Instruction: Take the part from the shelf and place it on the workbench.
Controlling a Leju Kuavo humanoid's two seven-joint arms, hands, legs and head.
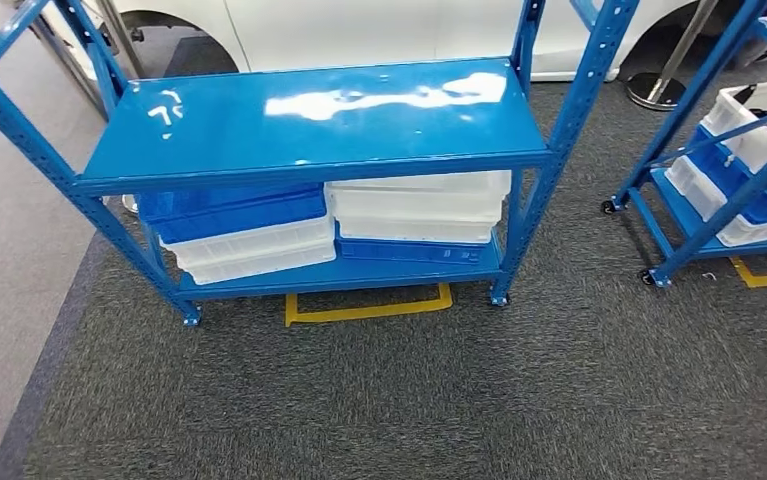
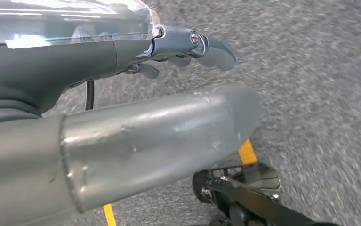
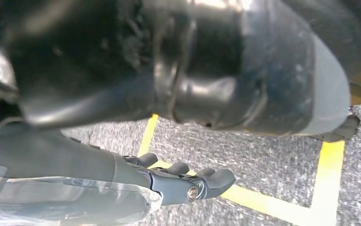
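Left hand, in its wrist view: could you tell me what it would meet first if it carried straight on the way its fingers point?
Probably just the grey carpet. The left hand hangs holding nothing, and nothing shows beyond its fingers but floor, though depth is hard to judge here.

stacked bins (image 1: pixel 249 235), grey carpet (image 1: pixel 379 400)

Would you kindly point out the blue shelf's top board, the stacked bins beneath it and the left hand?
top board (image 1: pixel 309 120), head view, bare middle of its surface.
stacked bins (image 1: pixel 414 215), head view, side of a white bin.
left hand (image 2: pixel 178 44), left wrist view, fingers.
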